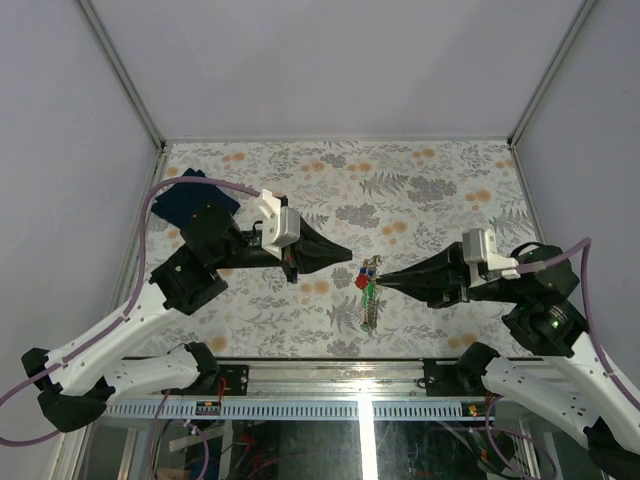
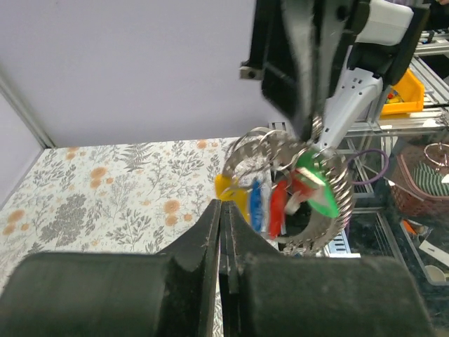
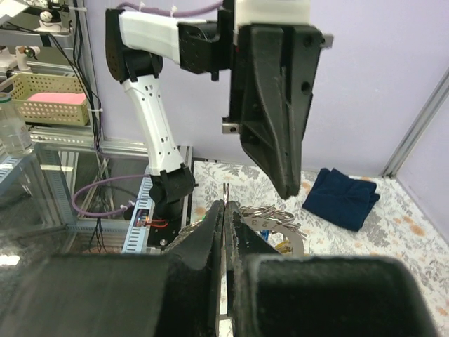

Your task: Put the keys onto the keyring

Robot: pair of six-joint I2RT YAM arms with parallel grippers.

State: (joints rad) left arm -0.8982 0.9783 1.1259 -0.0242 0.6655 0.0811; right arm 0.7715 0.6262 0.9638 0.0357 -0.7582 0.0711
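1. Left gripper (image 2: 222, 210). It is nearest my lens in the left wrist view. The jaws are pressed together with nothing between them. It points rightward at the bunch, its tip near the tags but apart from them.

2. Keys (image 2: 278, 207). The yellow, blue, red and green tags fan out left to right and hang below the keyring (image 2: 261, 149). They sit between the two grippers and, as far as I can judge, are lifted off the table (image 1: 440, 190). They look threaded on the ring, though I cannot confirm every loop.

3. Chain (image 2: 342, 203). It is silvery and droops in a curve from the ring, to the right of the green tag.

4. Right gripper (image 2: 306, 130). The jaws are closed, and it seems to be pinching the ring's upper right edge and carrying the whole bunch.

Governing relation: the bunch lies directly right of the left gripper's tip and touches the right gripper's tip, so the right arm is the nearer. In the top view, tags and chain trail toward the arm bases, crosswise to the tip-to-tip line. I judge that any move from the left must come in broadside to that axis, with its jaws parted first.
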